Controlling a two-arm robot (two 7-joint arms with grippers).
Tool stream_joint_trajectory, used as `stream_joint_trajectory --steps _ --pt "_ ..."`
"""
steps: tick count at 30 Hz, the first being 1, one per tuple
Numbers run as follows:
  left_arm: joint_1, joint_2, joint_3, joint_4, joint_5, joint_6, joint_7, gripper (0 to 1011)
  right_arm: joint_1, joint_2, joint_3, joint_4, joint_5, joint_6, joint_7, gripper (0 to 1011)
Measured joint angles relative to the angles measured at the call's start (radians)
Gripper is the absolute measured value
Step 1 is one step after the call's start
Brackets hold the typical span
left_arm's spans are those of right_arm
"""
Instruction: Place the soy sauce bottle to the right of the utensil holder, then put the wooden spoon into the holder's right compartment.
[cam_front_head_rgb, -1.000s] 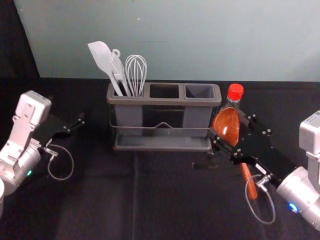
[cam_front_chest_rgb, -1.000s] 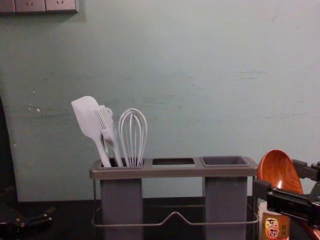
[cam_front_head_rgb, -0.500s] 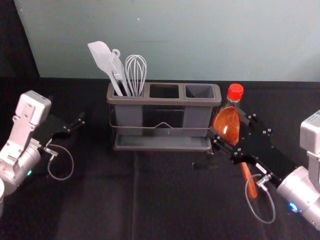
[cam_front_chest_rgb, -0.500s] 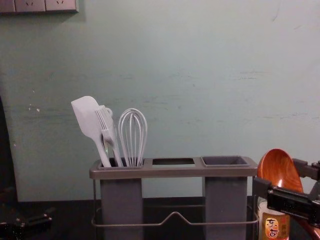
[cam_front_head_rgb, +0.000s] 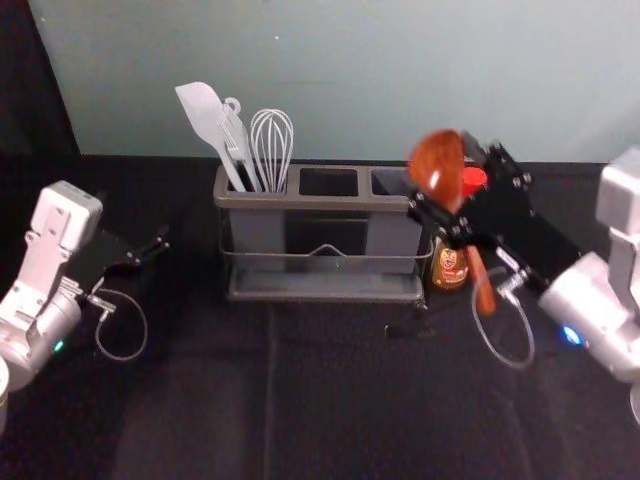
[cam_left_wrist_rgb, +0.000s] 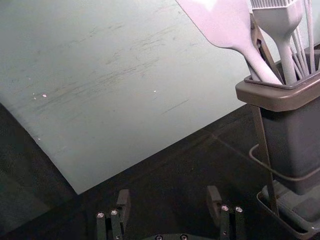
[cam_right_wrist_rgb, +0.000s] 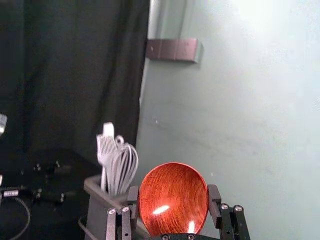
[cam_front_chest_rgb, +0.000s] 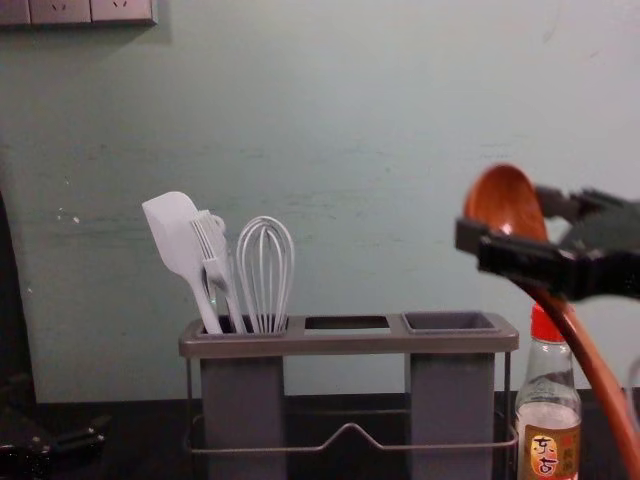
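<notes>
My right gripper (cam_front_head_rgb: 440, 182) is shut on the wooden spoon's bowl (cam_front_head_rgb: 436, 168), near the holder's right end. In the right wrist view the gripper (cam_right_wrist_rgb: 173, 194) has the bowl between its fingers. The spoon's handle (cam_front_chest_rgb: 590, 365) slants down and to the right in the chest view. The soy sauce bottle (cam_front_chest_rgb: 548, 400), red-capped, stands upright just right of the utensil holder (cam_front_chest_rgb: 350, 345), partly behind the handle. The holder's right compartment (cam_front_chest_rgb: 450, 322) holds nothing visible. Parked at the left, my left gripper (cam_front_head_rgb: 150, 250) is open; its wrist view shows the gripper (cam_left_wrist_rgb: 168, 197) with nothing between its fingers.
A white spatula (cam_front_head_rgb: 203, 115), a brush and a whisk (cam_front_head_rgb: 272, 145) stand in the holder's left compartment. The wall (cam_front_head_rgb: 350, 80) rises behind the black table (cam_front_head_rgb: 340, 400). A cable loops below the right gripper.
The right gripper has risen with the spoon, lifting it from in front of the bottle to above the holder's rim height. More of the bottle is now exposed. The left arm has stayed still.
</notes>
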Motion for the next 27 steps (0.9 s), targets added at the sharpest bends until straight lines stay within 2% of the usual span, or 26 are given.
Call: stream_joint_trajectory --steps 11,15,21,27 --pt "0.0 0.0 0.0 0.0 0.0 0.0 0.0 1005 0.191 -0.023 -0.08 0.083 -0.023 0.004 0.005 837" --pt "0.0 0.0 0.0 0.0 0.0 0.0 0.0 1005 0.233 -0.03 -0.1 0.106 -0.03 0.002 0.005 837" --pt "0.0 0.0 0.0 0.0 0.0 0.0 0.0 1005 0.301 -0.067 -0.128 0.162 -0.048 -0.051 -0.018 836" --pt "0.0 0.0 0.0 0.0 0.0 0.0 0.0 1005 0.342 -0.1 -0.139 0.209 -0.056 -0.097 -0.035 837"
